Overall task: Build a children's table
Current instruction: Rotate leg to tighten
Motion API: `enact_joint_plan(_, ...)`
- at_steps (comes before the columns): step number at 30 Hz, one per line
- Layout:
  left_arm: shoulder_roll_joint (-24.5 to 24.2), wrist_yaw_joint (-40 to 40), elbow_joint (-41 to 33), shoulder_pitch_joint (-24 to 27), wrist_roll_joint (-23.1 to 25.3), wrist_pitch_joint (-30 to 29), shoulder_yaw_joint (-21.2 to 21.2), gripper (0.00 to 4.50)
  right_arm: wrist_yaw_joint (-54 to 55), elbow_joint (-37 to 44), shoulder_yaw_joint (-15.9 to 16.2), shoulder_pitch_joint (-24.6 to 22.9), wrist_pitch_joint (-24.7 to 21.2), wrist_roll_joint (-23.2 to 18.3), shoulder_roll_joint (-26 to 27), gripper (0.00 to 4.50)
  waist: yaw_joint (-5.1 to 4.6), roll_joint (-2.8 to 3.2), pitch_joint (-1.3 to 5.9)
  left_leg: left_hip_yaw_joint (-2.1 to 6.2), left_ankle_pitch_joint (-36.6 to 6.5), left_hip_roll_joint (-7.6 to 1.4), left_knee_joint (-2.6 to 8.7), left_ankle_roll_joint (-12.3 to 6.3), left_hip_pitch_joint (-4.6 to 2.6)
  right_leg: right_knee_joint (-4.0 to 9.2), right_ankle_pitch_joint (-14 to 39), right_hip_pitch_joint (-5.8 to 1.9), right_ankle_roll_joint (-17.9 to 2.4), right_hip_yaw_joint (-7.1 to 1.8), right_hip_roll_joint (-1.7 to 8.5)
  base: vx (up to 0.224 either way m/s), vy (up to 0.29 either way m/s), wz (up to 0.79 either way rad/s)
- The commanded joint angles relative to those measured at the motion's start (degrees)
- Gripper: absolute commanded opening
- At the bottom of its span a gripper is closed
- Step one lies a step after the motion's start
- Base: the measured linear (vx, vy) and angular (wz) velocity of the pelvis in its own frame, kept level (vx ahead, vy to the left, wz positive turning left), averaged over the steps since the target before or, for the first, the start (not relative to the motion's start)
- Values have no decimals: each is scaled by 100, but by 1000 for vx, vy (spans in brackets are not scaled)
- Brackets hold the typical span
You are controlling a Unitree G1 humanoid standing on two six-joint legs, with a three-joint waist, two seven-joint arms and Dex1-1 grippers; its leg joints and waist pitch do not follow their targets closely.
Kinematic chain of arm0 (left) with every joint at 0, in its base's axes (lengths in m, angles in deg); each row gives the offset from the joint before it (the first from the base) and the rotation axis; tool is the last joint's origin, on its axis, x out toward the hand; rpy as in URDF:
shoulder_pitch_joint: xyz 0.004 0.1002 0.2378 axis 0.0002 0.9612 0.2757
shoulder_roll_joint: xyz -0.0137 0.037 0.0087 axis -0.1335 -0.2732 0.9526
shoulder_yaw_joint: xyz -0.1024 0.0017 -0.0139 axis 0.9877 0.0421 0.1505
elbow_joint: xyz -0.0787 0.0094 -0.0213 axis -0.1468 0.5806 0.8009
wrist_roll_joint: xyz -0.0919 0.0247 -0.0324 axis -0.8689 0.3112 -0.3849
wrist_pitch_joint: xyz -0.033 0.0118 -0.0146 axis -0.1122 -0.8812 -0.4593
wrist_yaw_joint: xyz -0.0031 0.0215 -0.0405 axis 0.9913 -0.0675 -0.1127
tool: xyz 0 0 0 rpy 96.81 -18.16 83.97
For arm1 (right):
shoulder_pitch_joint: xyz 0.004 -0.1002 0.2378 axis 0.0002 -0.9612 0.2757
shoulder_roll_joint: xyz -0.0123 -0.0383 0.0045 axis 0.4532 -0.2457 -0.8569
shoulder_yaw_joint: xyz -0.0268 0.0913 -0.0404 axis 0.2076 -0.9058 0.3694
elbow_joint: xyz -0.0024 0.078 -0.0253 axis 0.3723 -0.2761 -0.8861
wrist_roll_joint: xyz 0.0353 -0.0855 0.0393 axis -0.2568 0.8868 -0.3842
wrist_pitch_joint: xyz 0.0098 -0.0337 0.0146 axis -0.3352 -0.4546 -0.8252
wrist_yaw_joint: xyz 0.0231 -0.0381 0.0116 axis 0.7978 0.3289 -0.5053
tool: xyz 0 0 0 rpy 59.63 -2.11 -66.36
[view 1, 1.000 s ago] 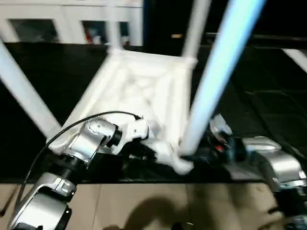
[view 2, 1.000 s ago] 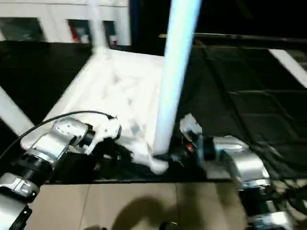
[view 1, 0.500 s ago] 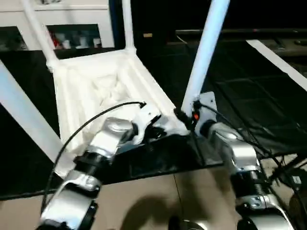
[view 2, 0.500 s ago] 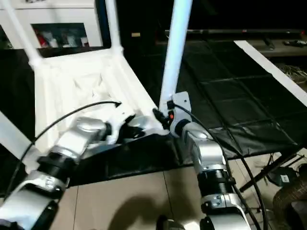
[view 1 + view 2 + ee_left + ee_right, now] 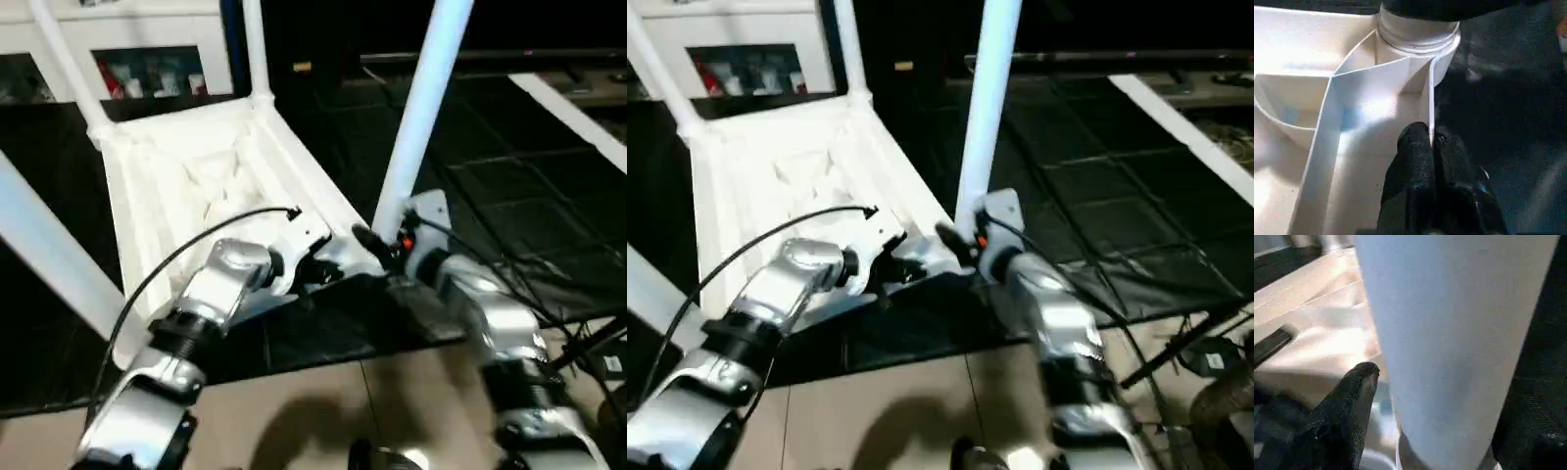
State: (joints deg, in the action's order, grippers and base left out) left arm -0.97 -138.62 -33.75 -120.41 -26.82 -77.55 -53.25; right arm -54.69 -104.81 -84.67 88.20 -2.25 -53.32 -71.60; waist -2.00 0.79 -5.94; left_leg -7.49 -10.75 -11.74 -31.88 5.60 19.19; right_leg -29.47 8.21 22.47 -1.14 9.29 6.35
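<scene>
The children's table lies upside down on a black mat, its ribbed white top [image 5: 196,176] facing up. Long white legs stand in the corner sockets: two at the far corners [image 5: 253,49], one at the near left [image 5: 49,255] and one at the near right [image 5: 421,108]. My left gripper [image 5: 1429,139] is shut on the thin rim wall of the top, just short of the near right socket [image 5: 1418,36]. My right gripper [image 5: 382,243] is open at the base of the near right leg [image 5: 1459,333], with one black finger [image 5: 1347,406] close beside the tube.
A white cabinet with glass doors [image 5: 147,69] stands behind the table. The black mat [image 5: 509,196] stretches to the right, with a white strip [image 5: 578,113] at its far edge. Cables [image 5: 588,343] hang at the right. Tan floor [image 5: 294,411] lies in front.
The camera has swung since a second ago. Over the last half second my right forearm has shifted a little right and shows blurred. My left gripper keeps its hold on the rim.
</scene>
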Motion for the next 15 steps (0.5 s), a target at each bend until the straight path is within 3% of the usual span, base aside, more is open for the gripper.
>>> enact_joint_plan(1,-81,-323,-65,98,-91,292,-156,0,-780,166,485,-127,-71,-219,-83,365,71,-86,343,-58,-1855,-67,384,-512,110,330,2580,-282,-791,-323,285,0,0,0)
enact_joint_plan(2,-244,-695,-141,182,-128,515,-254,0,-1241,279,527,-190,-45,-295,-384,378,169,-118,391,-127,-1453,-66,348,-635,125,236,2289,-281,-915,-400,267,0,0,0)
enact_joint_plan(6,-559,-1273,-218,290,-74,940,-500,0,-2092,420,570,-257,-32,-422,-890,413,290,-147,406,-241,-1204,-76,294,-769,52,168,2174,-196,-1098,-487,232,37,-43,11)
enact_joint_plan(9,-708,-1518,-201,320,-41,1126,-614,0,-2477,450,588,-257,-21,-472,-1133,434,425,-135,450,-262,-670,-97,259,-896,96,16,1488,-204,-1278,-575,212,33,-36,6)
enact_joint_plan(13,-932,-2052,-167,340,-84,1521,-771,0,-3316,391,735,-156,6,-624,-1615,444,530,-144,517,-263,-160,-97,192,-1066,134,-146,583,-248,-1505,-596,149,0,0,0)
enact_joint_plan(15,-1033,-2357,-196,329,-104,1682,-874,0,-3945,452,894,-119,-75,-743,-1888,444,554,-165,496,-273,-162,-99,175,-1165,162,-158,529,-232,-1550,-597,133,0,0,0)
